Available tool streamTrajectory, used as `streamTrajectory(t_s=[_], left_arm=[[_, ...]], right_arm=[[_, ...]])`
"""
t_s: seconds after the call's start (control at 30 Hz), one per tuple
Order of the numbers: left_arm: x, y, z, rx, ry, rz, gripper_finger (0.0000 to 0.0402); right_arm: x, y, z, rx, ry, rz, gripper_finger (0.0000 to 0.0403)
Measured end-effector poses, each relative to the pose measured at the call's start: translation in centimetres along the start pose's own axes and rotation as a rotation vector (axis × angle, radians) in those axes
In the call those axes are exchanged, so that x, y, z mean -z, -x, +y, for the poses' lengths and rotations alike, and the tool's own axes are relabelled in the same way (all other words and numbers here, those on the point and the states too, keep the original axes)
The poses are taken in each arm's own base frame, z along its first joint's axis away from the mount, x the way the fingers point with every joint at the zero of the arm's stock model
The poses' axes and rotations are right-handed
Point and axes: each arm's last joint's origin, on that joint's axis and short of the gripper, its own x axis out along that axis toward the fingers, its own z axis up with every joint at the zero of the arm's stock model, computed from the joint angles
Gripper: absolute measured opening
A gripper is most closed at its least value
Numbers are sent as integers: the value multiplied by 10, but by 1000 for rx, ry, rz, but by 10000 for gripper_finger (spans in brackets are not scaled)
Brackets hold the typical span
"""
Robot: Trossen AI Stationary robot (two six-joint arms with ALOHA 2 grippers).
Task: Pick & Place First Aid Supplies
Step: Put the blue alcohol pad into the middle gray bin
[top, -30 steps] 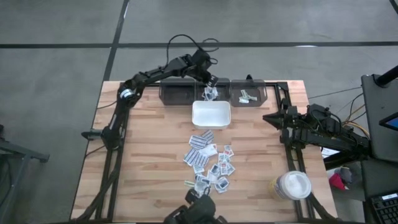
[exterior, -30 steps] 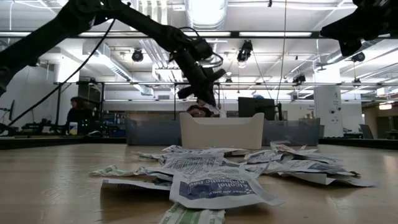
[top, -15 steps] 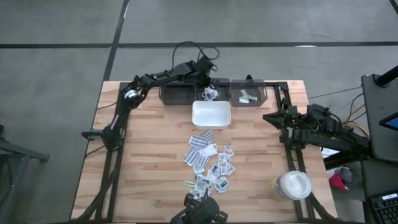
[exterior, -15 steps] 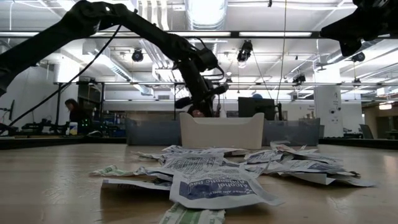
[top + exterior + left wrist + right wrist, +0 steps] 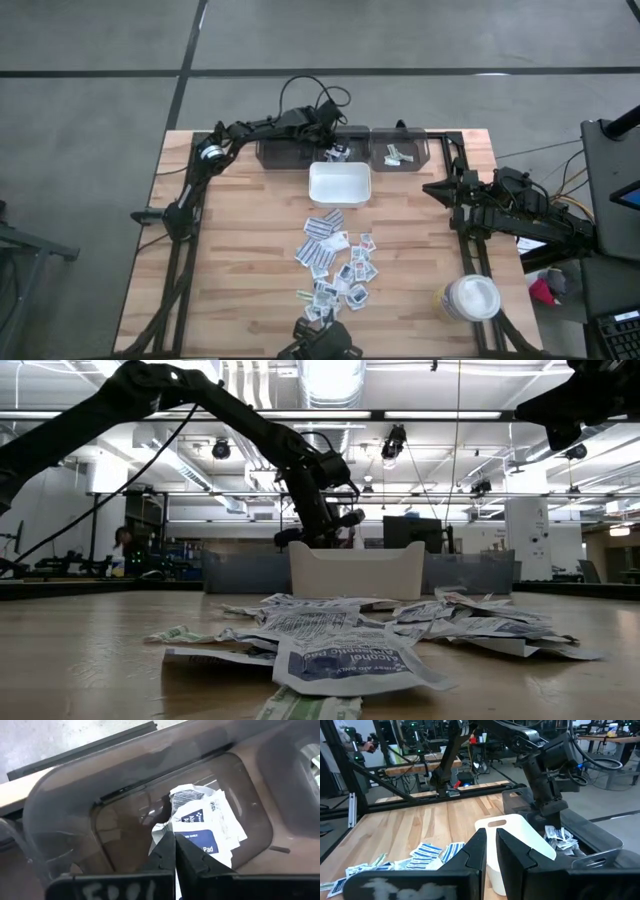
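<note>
The left gripper (image 5: pixel 335 143) is low over the dark transparent bin (image 5: pixel 300 150) at the far edge of the worktop (image 5: pixel 230 250), just behind the white tray (image 5: pixel 340 185). In the left wrist view its two dark fingers (image 5: pixel 162 857) stand pressed together, with almost no gap between them, and the tips point down at a small heap of packets (image 5: pixel 207 822) on the bottom of this bin. The tips are very near the white and blue packets, maybe touching the edge of one, but I cannot tell if a packet is really pinched between them. The heap shows white packets with blue print and one with dark grey stripes. The neighbouring bin (image 5: pixel 405 152) to the right holds a few pale supplies (image 5: pixel 397 155) also. Most of the first aid supplies (image 5: pixel 335 260) lie loose on the worktop in a scattered pile, between the white tray and the near edge; in the low view this pile (image 5: pixel 350 640) fills the front, with the tray (image 5: pixel 355 570) behind it. The right gripper (image 5: pixel 435 188) waits at the right side of the worktop, well apart from the pile, its fingers (image 5: pixel 477 852) close together with only a narrow gap and holding nothing. A round jar with white lid (image 5: pixel 470 298) stands at the near right corner.
</note>
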Motion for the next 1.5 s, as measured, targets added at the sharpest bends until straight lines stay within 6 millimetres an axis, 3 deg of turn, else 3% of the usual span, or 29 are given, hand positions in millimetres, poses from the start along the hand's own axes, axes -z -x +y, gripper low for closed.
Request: streamTrajectory(t_s=[0.33,0.47,0.7,0.9,1.07,1.2,1.5], left_arm=[[0,0,0,5,-25,3,89],[-5,10,-4,48,-71,-5,113],[-18,64,-19,135,-122,-97,119],[-9,135,-46,232,-228,-185,118],[21,190,-80,341,-380,-229,117],[55,220,-109,430,-480,-224,117],[151,250,-163,538,-666,-98,116]], right_arm=[[0,0,0,0,0,0,38],[0,0,0,-1,2,0,38],[0,0,0,-1,3,0,38],[0,0,0,-3,0,0,38],[0,0,0,-2,0,0,38],[0,0,0,-2,3,0,38],[0,0,0,-2,3,0,38]])
